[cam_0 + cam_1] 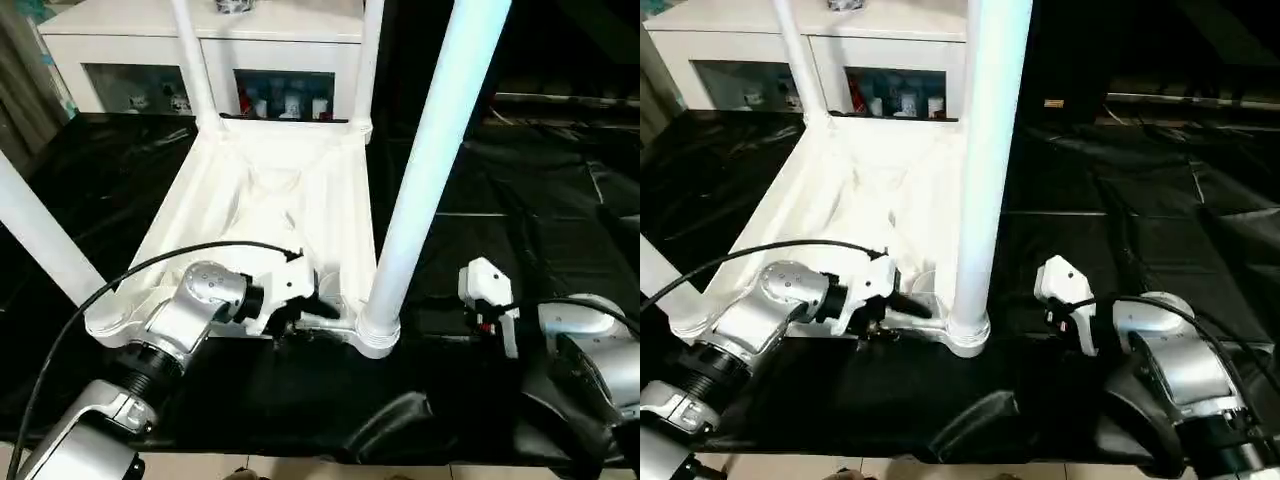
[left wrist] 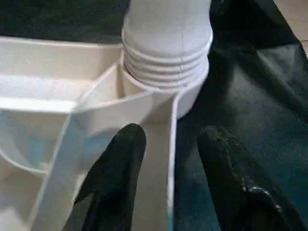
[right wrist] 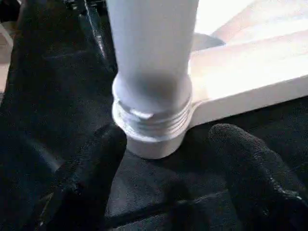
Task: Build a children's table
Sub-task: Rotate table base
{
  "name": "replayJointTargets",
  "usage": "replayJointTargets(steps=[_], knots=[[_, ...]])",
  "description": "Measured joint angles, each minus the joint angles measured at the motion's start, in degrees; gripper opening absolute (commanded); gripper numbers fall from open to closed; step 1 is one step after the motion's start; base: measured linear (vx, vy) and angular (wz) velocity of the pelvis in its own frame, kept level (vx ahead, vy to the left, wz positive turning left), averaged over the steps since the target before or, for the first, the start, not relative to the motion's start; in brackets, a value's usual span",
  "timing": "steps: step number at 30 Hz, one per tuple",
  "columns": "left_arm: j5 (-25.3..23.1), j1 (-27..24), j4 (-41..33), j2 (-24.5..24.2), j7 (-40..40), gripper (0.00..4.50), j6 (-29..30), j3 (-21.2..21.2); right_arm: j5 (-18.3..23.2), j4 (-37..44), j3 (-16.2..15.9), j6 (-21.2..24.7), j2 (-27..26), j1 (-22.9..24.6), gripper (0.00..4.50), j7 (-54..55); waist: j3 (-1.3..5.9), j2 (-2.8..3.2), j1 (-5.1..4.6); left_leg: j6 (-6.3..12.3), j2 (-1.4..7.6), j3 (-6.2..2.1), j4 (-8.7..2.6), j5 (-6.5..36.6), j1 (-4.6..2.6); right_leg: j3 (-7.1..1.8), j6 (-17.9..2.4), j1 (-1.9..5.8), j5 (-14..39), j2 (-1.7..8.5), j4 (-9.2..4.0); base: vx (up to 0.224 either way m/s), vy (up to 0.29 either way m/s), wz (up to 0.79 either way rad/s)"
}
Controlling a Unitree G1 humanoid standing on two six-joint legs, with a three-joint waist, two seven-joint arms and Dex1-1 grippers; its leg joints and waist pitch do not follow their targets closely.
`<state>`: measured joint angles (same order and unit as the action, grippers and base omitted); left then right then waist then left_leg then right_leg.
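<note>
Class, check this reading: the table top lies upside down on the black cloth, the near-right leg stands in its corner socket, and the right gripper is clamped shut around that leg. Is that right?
Not quite. The right gripper is open, as the right wrist view shows: its fingers stand apart on either side of the leg without touching it. The rest holds: the table top lies upside down on the black cloth, with the leg in its socket.

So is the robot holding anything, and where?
The left pincer straddles the table top's near side wall by the leg, not clearly clamped. The right pincer is open, holding nothing.

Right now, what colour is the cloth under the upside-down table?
Black. The cloth under the white table shows best in the left eye view.
</note>
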<state>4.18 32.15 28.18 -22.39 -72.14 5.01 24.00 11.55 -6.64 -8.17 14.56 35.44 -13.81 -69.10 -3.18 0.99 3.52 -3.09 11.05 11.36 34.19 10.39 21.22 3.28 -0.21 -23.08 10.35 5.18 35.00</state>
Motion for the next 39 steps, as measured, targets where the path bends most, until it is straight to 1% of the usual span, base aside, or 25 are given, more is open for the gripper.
replayJointTargets(steps=[1, 2, 4, 6, 7, 8, 15, 16, 18, 19, 21, 25, 28, 29, 31, 34, 37, 39], knots=[[-0.06, 0.08, 0.15, 0.01, -0.09, 1.85, 0.01, 0.01, 0.0, 0.04, -0.04, 0.08, 0.17, 0.05, 3.33, -0.01, 0.0, 0.0, 0.0, 0.0, 0.0, 0.0, 0.0, 0.0, 0.0, 0.0, 0.0, 0.0, 0.0, 0.0, 0.0, 0.0, 0.0, 0.0], [-0.18, 0.3, 0.36, 0.02, -0.15, 1.62, 0.02, 0.08, 0.01, 0.31, -0.05, 0.17, 0.36, 0.15, 3.33, -0.04, 0.0, 0.0, 0.0, 0.0, 0.0, 0.0, 0.0, 0.0, 0.0, 0.0, 0.0, 0.0, 0.0, 0.0, 0.0, 0.0, 0.0, 0.0], [-0.59, 0.93, 1.09, 0.04, -0.2, 1.49, 0.01, 0.13, 0.05, 1.3, -0.07, 0.42, 0.76, 0.35, 3.33, -0.19, 0.0, 0.02, 0.0, 0.0, 0.0, 0.0, 0.0, 0.0, -0.02, 0.0, 0.0, 0.0, 0.0, 0.0, 0.01, 0.0, 0.0, 0.0], [-0.63, 1.65, 2.05, 0.04, -0.18, 1.26, 0.01, 0.1, 0.06, 1.53, -0.07, 0.53, 0.79, 0.37, 3.33, -0.24, 0.02, 0.05, -0.04, 0.0, 0.0, -0.01, 0.0, 0.0, -0.02, 0.0, 0.0, 0.01, 0.0, 0.0, 0.02, 0.0, 0.0, 0.0], [-0.63, 1.65, 2.1, 0.06, -0.18, 1.16, -0.02, 0.09, 0.06, 1.53, -0.07, 0.6, 0.79, 0.42, 3.33, -0.25, 0.03, 0.07, -0.04, 0.0, 0.0, -0.01, 0.0, 0.0, -0.03, 0.0, 0.0, 0.02, 0.0, 0.0, 0.01, 0.0, 0.0, 0.0], [-0.63, 1.65, 2.23, 0.09, -0.23, 1.16, -0.02, 0.08, 0.06, 1.53, -0.08, 0.75, 0.79, 0.45, 3.33, -0.25, 0.03, 0.08, -0.03, 0.0, 0.0, -0.01, 0.0, 0.0, -0.02, 0.0, 0.0, 0.02, 0.0, 0.0, 0.01, 0.0, 0.0, 0.0], [-0.58, 1.65, 3.15, 0.29, -1.04, 0.46, -0.54, -0.46, 0.08, 1.53, -0.23, 1.04, 1.1, 0.53, 3.33, -0.22, 0.04, 0.08, 0.0, 0.0, 0.0, -0.01, 0.0, 0.0, -0.02, 0.0, 0.0, 0.02, 0.0, 0.0, 0.01, 0.0, 0.0, 0.0], [-0.59, 1.65, 3.2, 0.29, -1.13, 0.46, -0.61, -0.46, 0.08, 1.53, -0.23, 1.04, 1.12, 0.53, 3.33, -0.22, 0.04, 0.08, 0.0, 0.0, 0.0, -0.01, 0.0, 0.0, -0.02, 0.0, 0.0, 0.02, 0.0, 0.0, 0.01, 0.0, 0.0, 0.0], [-0.6, 1.65, 3.57, 0.28, -1.31, 0.19, -1.25, -0.46, 0.08, 1.53, -0.23, 1.04, 1.12, 0.53, 3.33, -0.22, 0.04, 0.08, -0.02, 0.0, 0.0, 0.0, 0.0, 0.0, -0.04, 0.0, 0.0, 0.02, 0.0, 0.0, 0.02, 0.0, 0.0, 0.0], [-0.6, 1.65, 3.67, 0.28, -1.32, 0.13, -1.38, -0.46, 0.08, 1.53, -0.23, 1.04, 1.12, 0.53, 3.33, -0.22, 0.04, 0.09, -0.02, 0.0, 0.0, -0.01, 0.0, 0.0, -0.04, 0.0, 0.0, 0.03, 0.0, 0.0, 0.02, 0.0, 0.0, 0.0], [-0.74, 1.66, 3.87, 0.28, -1.32, 0.04, -1.86, -0.46, 0.08, 1.53, -0.25, 1.04, 1.12, 0.53, 3.33, -0.22, 0.04, 0.09, -0.07, 0.0, 0.0, -0.01, 0.0, 0.0, -0.05, 0.0, -0.01, 0.03, -0.01, 0.0, 0.02, 0.0, 0.0, 0.0], [-1.62, 1.66, 4.53, 0.21, -0.92, 0.04, -3.28, -0.46, 0.08, 1.51, -0.25, 1.02, 1.11, 0.52, 3.33, -0.12, 0.05, 0.07, -0.24, 0.0, 0.0, -0.01, 0.0, 0.0, -0.1, 0.0, 0.0, 0.07, 0.0, 0.0, 0.02, 0.0, 0.0, 0.0], [-1.83, 1.64, 5.68, 1.53, 2.65, 0.04, -3.51, -1.02, 0.08, 1.17, -0.16, 0.9, 0.58, 0.49, 3.33, 0.87, 0.1, 0.16, -0.25, 0.0, 0.0, -0.01, 0.0, 0.0, -0.18, 0.0, 0.01, 0.15, 0.0, 0.0, 0.01, 0.0, 0.0, 0.0], [-2.04, 1.64, 5.85, 2.42, 4.46, 0.04, -3.07, -1.54, 0.08, 0.83, -0.12, 0.87, -0.02, 0.44, 3.33, 1.58, 0.14, 0.22, -0.35, 0.0, -0.01, -0.01, 0.0, 0.0, -0.2, 0.0, 0.22, 0.18, 0.13, 0.0, 0.0, 0.0, 0.0, 0.0], [-2.43, 1.54, 5.48, 3.88, 7.94, 0.04, -0.52, -2.39, 0.08, 0.33, -0.12, 0.63, -1.18, 0.33, 3.33, 2.68, 0.22, 0.34, -0.86, 0.0, -0.03, -0.01, 0.01, 0.0, -0.23, 0.0, 0.26, 0.16, 0.15, 0.02, -0.01, 0.0, 0.0, 0.0], [-2.3, 0.99, 4.0, 5.16, 11.22, 0.04, 4.24, -4.07, 0.05, -1.03, 0.14, 0.34, -1.16, 0.33, 3.33, 3.76, 0.3, 0.47, -1.72, 0.0, -0.06, -0.08, 0.01, 0.0, -0.19, 0.05, 0.29, 0.14, 0.17, 0.06, -0.02, 0.0, 0.0, 0.0], [-2.28, 0.64, 2.8, 6.15, 12.93, 0.04, 6.35, -4.47, 0.0, -1.71, 0.91, -0.13, -1.98, 0.23, 3.33, 5.16, 0.36, 0.56, -1.84, -0.01, -0.06, -0.41, 0.0, 0.01, -0.2, 0.33, 0.31, 0.09, 0.18, 0.06, -0.05, 0.0, 0.0, 0.0], [-2.28, 0.45, 2.22, 6.48, 12.94, 0.04, 6.83, -4.43, -0.11, -3.04, 1.05, -0.95, -3.43, -0.6, 3.33, 6.84, 0.44, 0.7, -1.68, -0.01, -0.05, -0.53, -0.02, 0.0, -0.17, 0.42, 0.31, 0.05, 0.18, 0.06, -0.05, 0.0, 0.0, 0.0]])
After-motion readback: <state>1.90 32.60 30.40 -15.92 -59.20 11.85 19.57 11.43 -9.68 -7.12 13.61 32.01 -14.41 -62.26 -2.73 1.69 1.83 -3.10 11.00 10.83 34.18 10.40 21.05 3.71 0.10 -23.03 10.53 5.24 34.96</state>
